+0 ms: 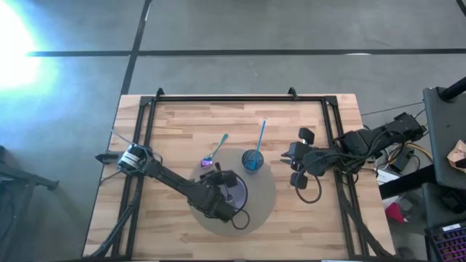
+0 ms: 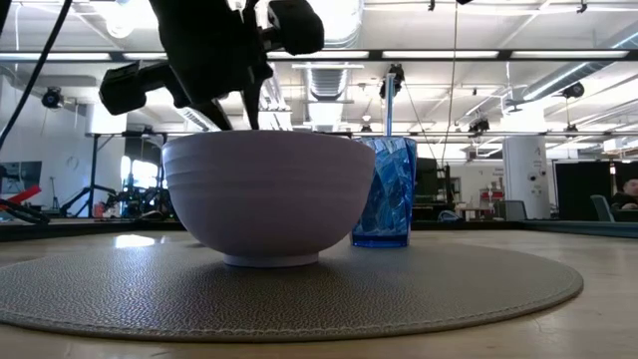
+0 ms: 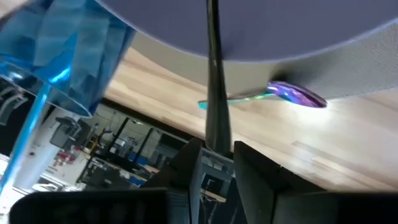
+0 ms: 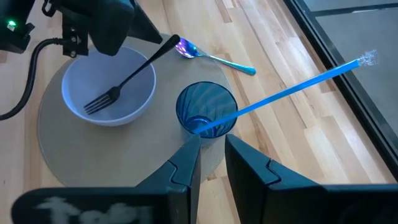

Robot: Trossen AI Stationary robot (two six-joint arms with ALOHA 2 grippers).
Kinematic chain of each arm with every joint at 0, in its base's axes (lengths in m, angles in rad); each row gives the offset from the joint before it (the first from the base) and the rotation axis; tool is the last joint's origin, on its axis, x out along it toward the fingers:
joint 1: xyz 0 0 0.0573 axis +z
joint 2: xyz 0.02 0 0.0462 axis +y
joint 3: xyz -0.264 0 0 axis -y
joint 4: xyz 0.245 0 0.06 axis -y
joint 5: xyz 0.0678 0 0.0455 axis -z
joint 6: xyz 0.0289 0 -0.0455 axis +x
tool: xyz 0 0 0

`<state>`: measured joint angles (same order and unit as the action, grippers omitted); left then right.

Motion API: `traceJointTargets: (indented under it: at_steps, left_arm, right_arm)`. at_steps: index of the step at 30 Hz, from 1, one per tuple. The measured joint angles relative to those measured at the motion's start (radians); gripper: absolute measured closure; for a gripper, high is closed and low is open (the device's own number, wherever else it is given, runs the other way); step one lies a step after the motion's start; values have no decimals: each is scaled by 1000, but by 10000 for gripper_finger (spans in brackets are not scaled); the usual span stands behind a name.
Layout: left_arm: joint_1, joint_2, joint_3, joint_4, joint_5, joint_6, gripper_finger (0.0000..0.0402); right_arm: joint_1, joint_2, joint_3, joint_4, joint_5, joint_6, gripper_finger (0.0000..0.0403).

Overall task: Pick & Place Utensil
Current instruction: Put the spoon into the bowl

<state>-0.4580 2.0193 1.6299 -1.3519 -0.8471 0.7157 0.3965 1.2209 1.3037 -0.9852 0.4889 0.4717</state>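
Fork (image 4: pixel 127 78): black, your left gripper (image 3: pixel 217 149) has it by the handle end, fingers closed down to the handle's width. Tines hang below the gripper inside the white bowl (image 4: pixel 109 87), on the round grey mat (image 4: pixel 56 155). Just beyond the gripper, off the mat's edge, an iridescent spoon (image 4: pixel 214 58) lies on the wood table (image 1: pixel 182 124). Blue cup (image 4: pixel 206 112) w/ blue straw (image 4: pixel 292 90) sits beside the bowl. Your right gripper (image 4: pixel 211 155) hovers near the cup, fingers a narrow gap apart, holding nothing.

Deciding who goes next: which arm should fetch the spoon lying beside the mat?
Left. Its gripper is over the bowl holding the fork, right beside the spoon. The right gripper waits beyond the cup.
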Motion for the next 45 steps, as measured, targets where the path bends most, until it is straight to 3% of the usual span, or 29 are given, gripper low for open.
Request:
traceJointTargets:
  at_steps: [12,20,35,45]
  left_arm:
    - [-5,-1,21,-146,26,-200,312]
    - [-17,-2,55,-217,111,-331,312]
    - [-31,-43,59,-220,140,-405,312]
    - [-24,-151,59,-219,143,-525,312]
  right_arm:
    - [0,0,0,0,0,0,335]
    - [0,0,0,0,-3,0,335]
    - [0,0,13,3,-24,1,335]
    - [0,0,16,2,-40,0,335]
